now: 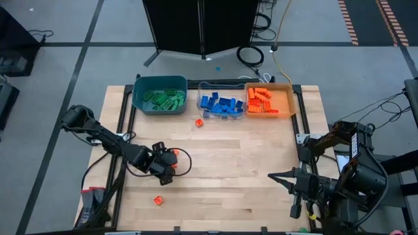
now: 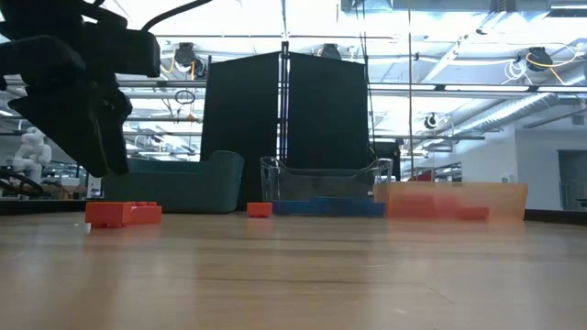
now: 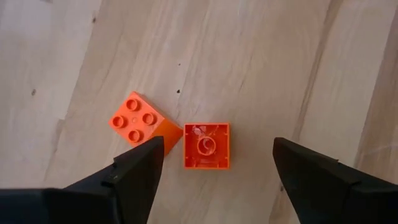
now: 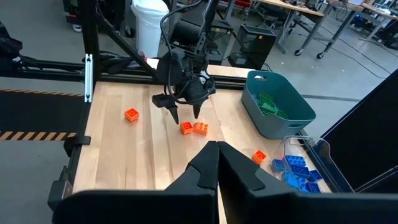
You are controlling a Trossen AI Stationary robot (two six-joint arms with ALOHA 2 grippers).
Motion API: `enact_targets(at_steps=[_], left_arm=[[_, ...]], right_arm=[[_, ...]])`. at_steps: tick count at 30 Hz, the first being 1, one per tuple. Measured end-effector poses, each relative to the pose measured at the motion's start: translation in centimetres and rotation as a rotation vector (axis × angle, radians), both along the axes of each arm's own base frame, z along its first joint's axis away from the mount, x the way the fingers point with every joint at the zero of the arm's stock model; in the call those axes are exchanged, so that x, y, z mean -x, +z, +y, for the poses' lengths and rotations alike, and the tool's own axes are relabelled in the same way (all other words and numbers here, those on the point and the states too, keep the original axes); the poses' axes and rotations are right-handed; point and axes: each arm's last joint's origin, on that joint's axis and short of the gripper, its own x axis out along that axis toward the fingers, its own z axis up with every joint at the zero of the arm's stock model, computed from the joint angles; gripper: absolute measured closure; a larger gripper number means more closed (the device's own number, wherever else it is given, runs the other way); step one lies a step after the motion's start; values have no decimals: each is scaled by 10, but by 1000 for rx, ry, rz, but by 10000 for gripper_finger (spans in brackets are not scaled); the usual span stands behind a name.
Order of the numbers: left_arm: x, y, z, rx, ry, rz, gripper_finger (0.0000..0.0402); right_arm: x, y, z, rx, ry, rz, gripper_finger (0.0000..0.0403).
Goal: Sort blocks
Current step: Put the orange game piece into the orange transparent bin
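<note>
Sorting mostly done: green, blue and orange blocks (image 1: 226, 104) fill the three bins (image 1: 159, 95). Four orange strays remain on the table (image 1: 228, 156). Left gripper (image 3: 214, 163) hovers wide open, empty, over two touching ones; right gripper (image 4: 215, 163) waits shut, empty.

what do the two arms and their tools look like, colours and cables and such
Both arms are dark, near-black jointed links. The left tool ends in two flat, tapering black fingers, with a black cable looping beside its wrist and orange-red touches on the arm's base. The right tool has the same black wedge-shaped fingers; black cables trail behind its base. No markings are readable.
</note>
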Motion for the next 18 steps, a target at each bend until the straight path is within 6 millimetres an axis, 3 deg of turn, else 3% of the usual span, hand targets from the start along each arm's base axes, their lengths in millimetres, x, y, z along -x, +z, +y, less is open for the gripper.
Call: enact_targets(at_steps=[6,14,18], left_arm=[[-2,-7,-1,-11,1,22,98],[-7,-35,-5,-47,-7,109,99],[-11,-46,-7,-70,-20,138,125]], right_arm=[[0,0,0,-2,-1,-1,403],[0,0,0,-4,-1,-2,403],[0,0,0,-6,-2,-2,403]])
